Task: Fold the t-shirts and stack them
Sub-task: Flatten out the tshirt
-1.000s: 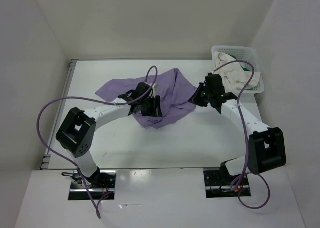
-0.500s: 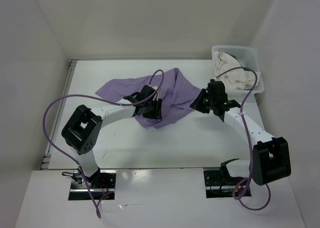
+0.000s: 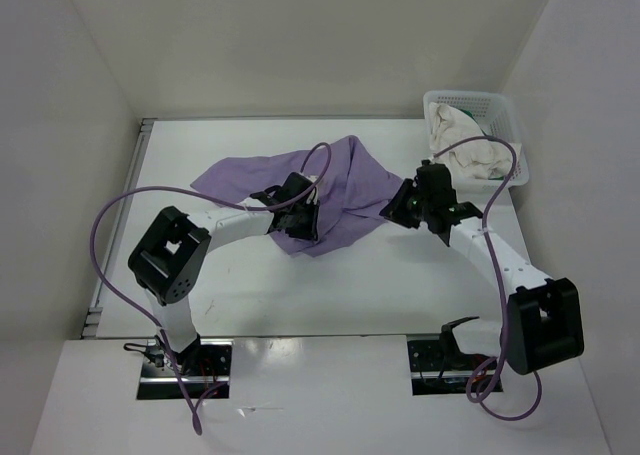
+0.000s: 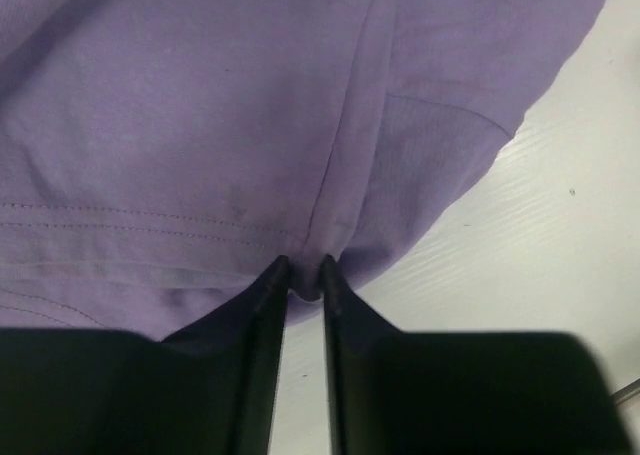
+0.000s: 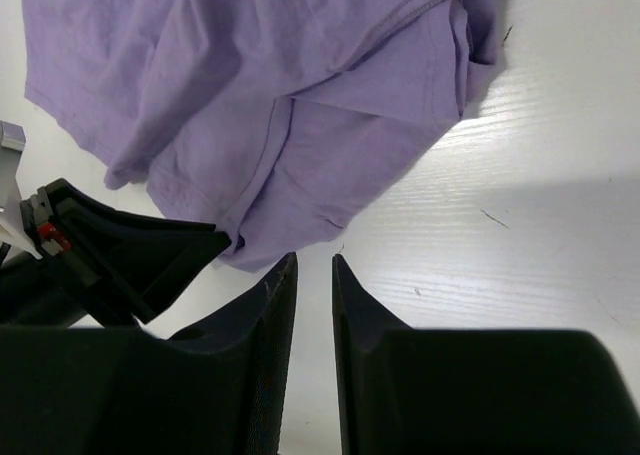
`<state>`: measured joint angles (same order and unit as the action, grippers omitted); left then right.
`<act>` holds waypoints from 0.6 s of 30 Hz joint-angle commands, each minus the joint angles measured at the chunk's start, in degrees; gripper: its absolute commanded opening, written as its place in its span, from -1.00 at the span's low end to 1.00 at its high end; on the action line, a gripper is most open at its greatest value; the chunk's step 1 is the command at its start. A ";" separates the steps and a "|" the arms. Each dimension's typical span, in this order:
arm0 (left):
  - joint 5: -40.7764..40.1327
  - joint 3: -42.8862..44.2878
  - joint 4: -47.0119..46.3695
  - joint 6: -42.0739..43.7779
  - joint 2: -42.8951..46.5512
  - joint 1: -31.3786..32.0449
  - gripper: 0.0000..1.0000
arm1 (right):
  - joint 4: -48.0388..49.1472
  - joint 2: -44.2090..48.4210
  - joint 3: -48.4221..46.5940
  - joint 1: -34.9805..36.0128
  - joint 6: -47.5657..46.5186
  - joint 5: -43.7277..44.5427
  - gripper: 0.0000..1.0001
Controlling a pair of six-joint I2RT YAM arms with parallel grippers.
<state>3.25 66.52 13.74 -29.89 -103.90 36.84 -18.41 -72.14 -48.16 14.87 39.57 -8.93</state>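
Your left fingers (image 4: 262,325) are pinching a fold at the near hem of the lavender t-shirt (image 3: 345,175). The shirt lies crumpled mid-desk, trailing toward the far left. Your right fingers (image 5: 268,325) stand slightly parted with nothing between them, over bare desk (image 3: 400,275) just beside the shirt's near right edge. The cream t-shirt (image 3: 470,153) sits heaped in the white basket (image 3: 505,105), far right corner.

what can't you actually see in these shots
1. Left gripper: in the top view its fingertips are hidden under its own wrist.
2. Top view: anything beneath the cream t-shirt in the basket is covered by that cloth.
3. Left wrist view: most of the purple t-shirt is cut off by the frame edges.
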 commanded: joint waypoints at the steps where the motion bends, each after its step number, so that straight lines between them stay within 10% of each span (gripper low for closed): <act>1: 0.27 0.71 -0.82 1.59 -0.25 -0.10 -0.52 | 1.89 1.56 0.79 0.60 0.15 -0.12 -0.48; 7: 0.27 2.47 -0.12 1.59 2.20 -0.10 -0.90 | 1.19 1.56 0.79 0.60 0.15 2.06 -0.33; 18: 4.04 2.66 5.77 2.12 19.50 -10.99 -1.00 | 2.94 -12.14 -8.09 0.60 -0.99 7.17 -0.15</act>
<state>5.10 68.77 17.78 -29.67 -88.60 28.05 -18.20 -81.49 -52.99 14.87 39.51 -4.54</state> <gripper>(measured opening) 0.008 0.424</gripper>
